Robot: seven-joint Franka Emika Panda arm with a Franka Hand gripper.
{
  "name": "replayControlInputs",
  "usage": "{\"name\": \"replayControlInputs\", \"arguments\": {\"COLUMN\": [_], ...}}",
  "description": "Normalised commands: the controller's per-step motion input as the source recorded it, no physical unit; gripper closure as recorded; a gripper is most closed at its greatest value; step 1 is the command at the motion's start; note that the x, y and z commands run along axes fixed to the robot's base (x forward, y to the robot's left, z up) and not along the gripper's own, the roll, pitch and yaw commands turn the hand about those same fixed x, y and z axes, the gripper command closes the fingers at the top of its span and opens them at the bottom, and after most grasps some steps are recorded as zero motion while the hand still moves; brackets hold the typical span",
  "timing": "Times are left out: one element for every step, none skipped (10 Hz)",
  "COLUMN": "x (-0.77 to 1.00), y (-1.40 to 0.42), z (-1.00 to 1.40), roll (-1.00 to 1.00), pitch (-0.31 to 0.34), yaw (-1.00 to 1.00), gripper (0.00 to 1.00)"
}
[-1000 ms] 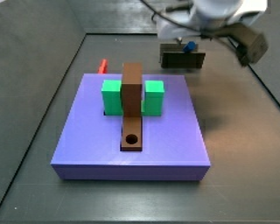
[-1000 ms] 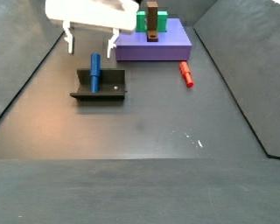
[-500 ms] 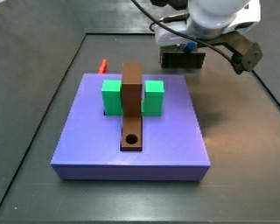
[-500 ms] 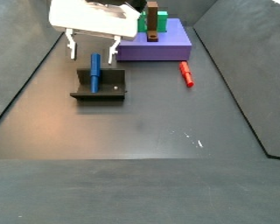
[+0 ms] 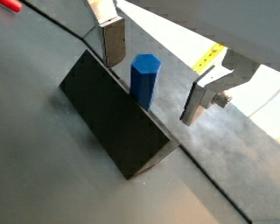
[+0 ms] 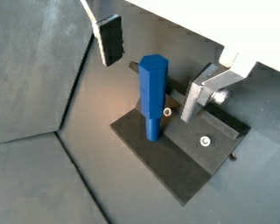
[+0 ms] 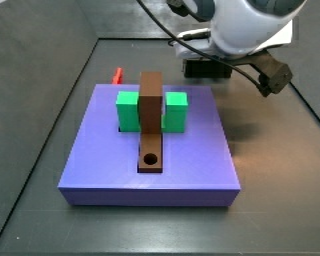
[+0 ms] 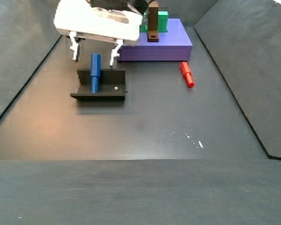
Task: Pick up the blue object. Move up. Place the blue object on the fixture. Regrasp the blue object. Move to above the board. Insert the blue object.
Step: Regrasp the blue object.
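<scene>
The blue object [image 8: 95, 73], a slim blue peg, leans at a slant in the dark fixture [image 8: 98, 89]. It shows in both wrist views [image 5: 145, 79] [image 6: 152, 96], resting on the fixture [image 5: 113, 122] [image 6: 189, 162]. My gripper [image 8: 95, 53] is open and straddles the top of the peg, with one finger [image 5: 113, 39] [image 6: 111, 39] on each side and clear gaps between. In a side view the arm [image 7: 243, 30] hides the peg and the top of the fixture [image 7: 207, 68]. The lavender board [image 7: 149, 150] carries a brown strip [image 7: 151, 115] with a round hole [image 7: 151, 159].
Green blocks [image 7: 129, 110] flank the brown strip on the board. A small red peg [image 8: 188, 74] lies on the floor beside the board [image 8: 167, 48]; it also shows behind the board [image 7: 117, 75]. Dark walls bound the floor on both sides.
My gripper has come down and slightly sideways, so its open fingers now reach lower around the top of the peg. The peg and fixture have not moved.
</scene>
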Motion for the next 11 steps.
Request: {"name": "replayControlInputs", "arguments": {"x": [0.00,0.00,0.00,0.00,0.00,0.02,0.00,0.00,-0.01,0.00,0.00], "y": [0.00,0.00,0.00,0.00,0.02,0.02,0.02,0.00,0.00,0.00,0.00], "z": [0.00,0.00,-0.05,-0.15,-0.11,-0.07,-0.04,-0.03,-0.02,0.00,0.00], "roll": [0.18,0.00,0.00,-0.14,-0.39,-0.46,-0.39,-0.07,0.04,0.00,0.00], "pitch": [0.000,0.000,-0.006,-0.066,-0.103,-0.106,-0.097,-0.037,0.000,0.000,0.000], "yaw": [0.04,0.03,0.00,0.00,0.01,0.03,0.00,0.00,0.00,0.00,0.00], "gripper": [0.00,0.00,0.00,0.00,0.00,0.00,0.00,0.00,0.00,0.00,1.00]}}
